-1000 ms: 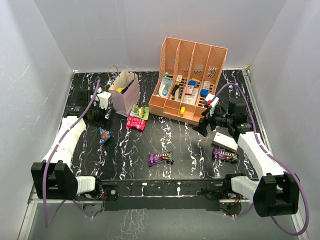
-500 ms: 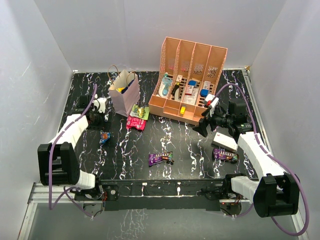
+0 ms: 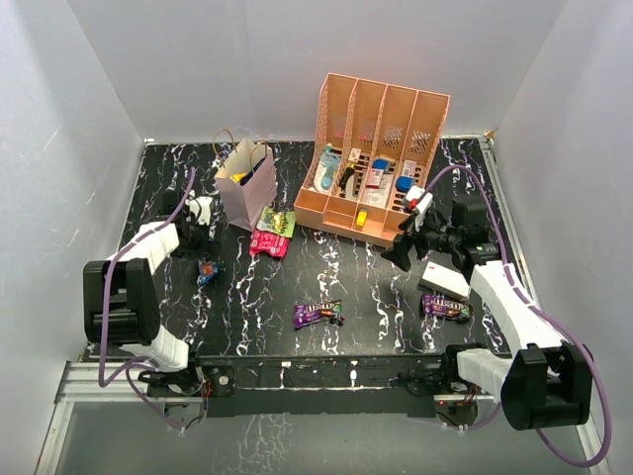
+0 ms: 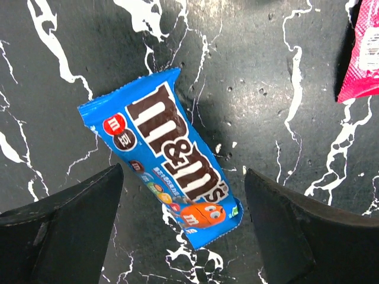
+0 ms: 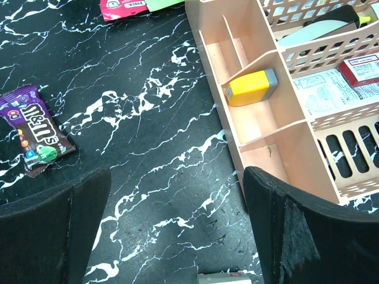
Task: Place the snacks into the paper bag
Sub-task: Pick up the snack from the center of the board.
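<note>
The left gripper point(image 4: 182, 177) is down at the table with its jaws wide apart and nothing between them gripped. The blue packet point(image 4: 172, 160) lies flat directly beneath it, slanted across the gap between the two fingers and clear of both. This looks like the pick-up step for that snack: the gripper is down around it but not yet gripping it.

The fingertips are already down at the tabletop on either side of the wrapper. They are now closing across its narrow width, perhaps with a slight wrist turn to square up with the slant.

The paper bag point(image 3: 247, 188) stands upright just beyond this gripper and a little to its right, mouth open, so the carry should be short. A pink packet point(image 3: 268, 242) and a green packet point(image 3: 280, 222) lie further right, by the bag's foot.

The right gripper point(image 5: 177, 177) is also fully open and empty, hovering beside the peach rack point(image 5: 266, 127). A purple packet point(image 5: 38, 133) lies off to its left, well apart.
</note>
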`<state>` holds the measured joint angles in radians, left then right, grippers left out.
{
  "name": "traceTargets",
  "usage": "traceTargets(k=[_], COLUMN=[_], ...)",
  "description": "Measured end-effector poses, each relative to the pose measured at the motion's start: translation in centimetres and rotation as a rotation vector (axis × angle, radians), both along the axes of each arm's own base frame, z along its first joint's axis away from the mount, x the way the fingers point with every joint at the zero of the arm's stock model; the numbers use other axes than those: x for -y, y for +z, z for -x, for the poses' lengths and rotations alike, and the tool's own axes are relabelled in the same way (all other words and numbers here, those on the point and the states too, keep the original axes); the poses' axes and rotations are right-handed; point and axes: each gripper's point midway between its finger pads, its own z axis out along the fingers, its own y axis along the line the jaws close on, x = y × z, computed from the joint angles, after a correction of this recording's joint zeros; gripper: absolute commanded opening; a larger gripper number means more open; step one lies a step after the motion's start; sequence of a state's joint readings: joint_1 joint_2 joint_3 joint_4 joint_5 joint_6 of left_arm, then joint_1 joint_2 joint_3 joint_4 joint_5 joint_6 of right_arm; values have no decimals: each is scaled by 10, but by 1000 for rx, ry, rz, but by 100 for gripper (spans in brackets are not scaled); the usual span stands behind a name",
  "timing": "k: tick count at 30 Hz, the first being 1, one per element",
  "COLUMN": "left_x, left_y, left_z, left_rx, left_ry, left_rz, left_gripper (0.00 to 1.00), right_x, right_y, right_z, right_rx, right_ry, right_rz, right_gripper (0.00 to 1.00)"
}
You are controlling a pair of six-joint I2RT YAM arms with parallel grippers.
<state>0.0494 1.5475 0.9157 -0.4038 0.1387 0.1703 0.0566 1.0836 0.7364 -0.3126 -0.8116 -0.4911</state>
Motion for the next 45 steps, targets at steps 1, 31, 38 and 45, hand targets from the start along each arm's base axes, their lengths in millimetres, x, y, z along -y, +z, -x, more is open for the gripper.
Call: traceTargets(k=[1,31,38,45], left_x=[0,-13,-12,-11], left_y=[-1,-23,-23,-23], left_z=[-2,20,12,4], left_rx=[6,-66,-59,-39], left_ry=[0,-143,-141,-140], left_rz=[-1,-85,-72,-67], left_gripper=[77,61,62,49], right_x=[0,-1,-1,-1], right_y=[0,0,0,-1], right_z=[0,1,1,1], right_rx=[0,-1,-4,-4], right_ry=[0,6,7,6], right_rz=[0,-4,-5,-4], right_gripper=[98,98,98,98])
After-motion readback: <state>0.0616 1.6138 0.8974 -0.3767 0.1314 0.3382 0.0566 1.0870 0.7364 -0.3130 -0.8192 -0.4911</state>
